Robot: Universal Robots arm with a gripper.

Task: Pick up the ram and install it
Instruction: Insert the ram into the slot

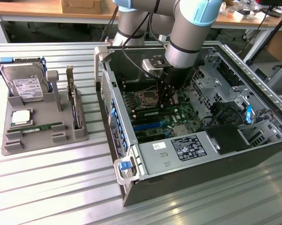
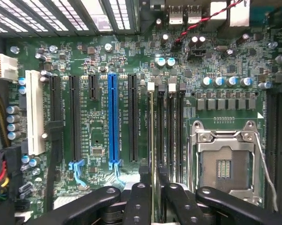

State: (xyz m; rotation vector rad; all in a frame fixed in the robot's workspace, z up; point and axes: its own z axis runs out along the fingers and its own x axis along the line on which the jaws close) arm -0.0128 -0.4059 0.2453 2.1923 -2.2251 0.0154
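We see our end effector (image 2: 152, 187) down inside the open case (image 1: 253, 154), its fingers (image 2: 137, 197) straddling the ram (image 2: 152, 136), which stands on edge in a memory slot beside the CPU socket (image 2: 224, 164); whether the fingers clamp the stick or stand just apart from it we cannot tell. We judge the ram light, stiff and fragile, best gripped by its long bare edges. A second stick (image 1: 42, 127) lies in the tray (image 1: 19, 143) near the table's (image 1: 47, 187) edge.
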